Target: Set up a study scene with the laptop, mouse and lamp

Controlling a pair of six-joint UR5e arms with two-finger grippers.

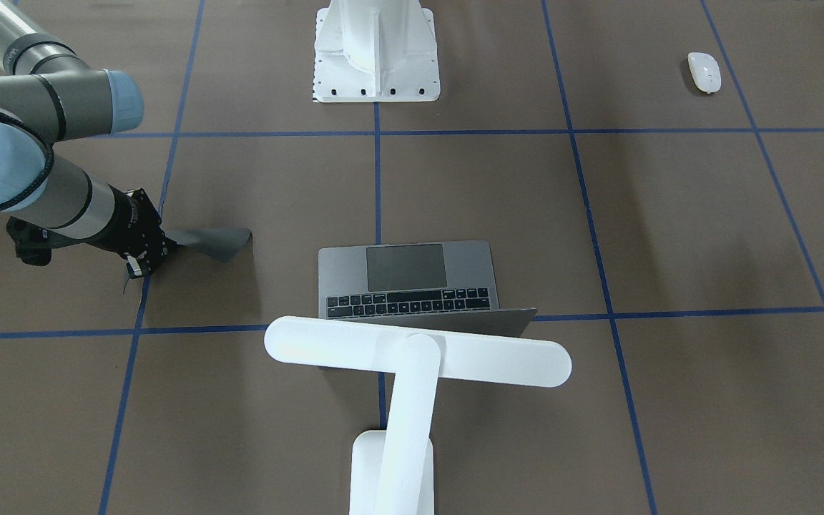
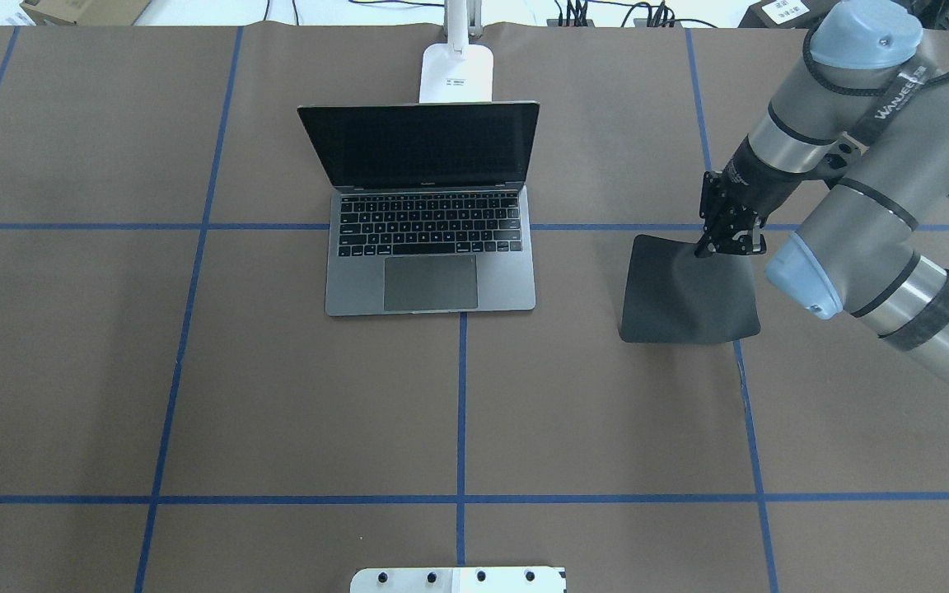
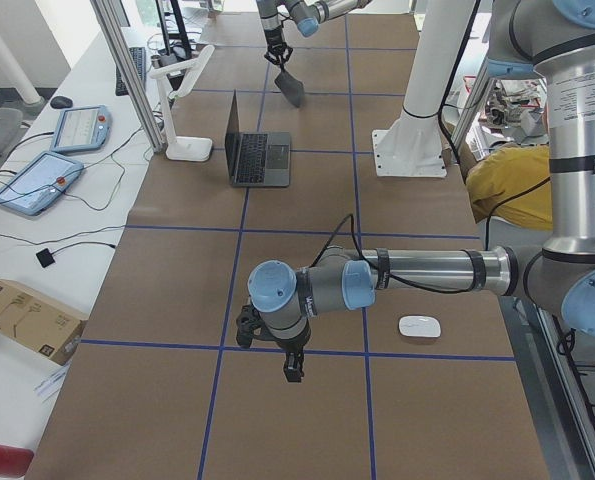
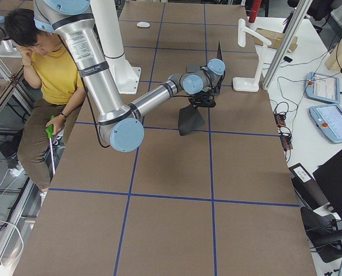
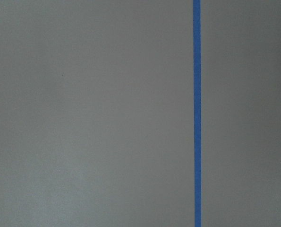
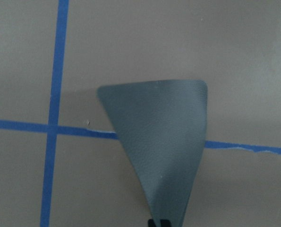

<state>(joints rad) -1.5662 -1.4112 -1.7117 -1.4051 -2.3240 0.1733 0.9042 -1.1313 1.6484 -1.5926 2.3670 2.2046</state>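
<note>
1. The table [image 2: 606, 412] is covered in flat brown paper. Thin blue tape lines [image 2: 460, 395] cut it into big squares.
2. The laptop [image 2: 429, 247] is smooth grey metal with black keys and a big flat touch pad. It sits open in the middle of the table, with its dark screen standing up on the far side.
3. The lamp [image 1: 412, 357] is white and smooth. It has a long flat bar with round ends, a flat arm and a boxy base. It stands just behind the laptop, on the far side.
4. The mouse [image 1: 704, 71] is small, white, shiny and egg-shaped. It lies well apart from the laptop, near the robot, on the left.
5. A thin dark grey mat [image 2: 689, 296] has round corners and a fine grainy skin. It bends softly.
6. The right gripper [image 2: 703, 249] is to the right of the laptop. It is pinched tight on the mat's far edge and holds that edge up.
7. The left gripper [image 3: 292, 368] points down over bare paper near the mouse. I cannot tell if its fingers are apart or together.
8. A small label [image 2: 458, 81] on the lamp's base is too tiny to read.
</note>
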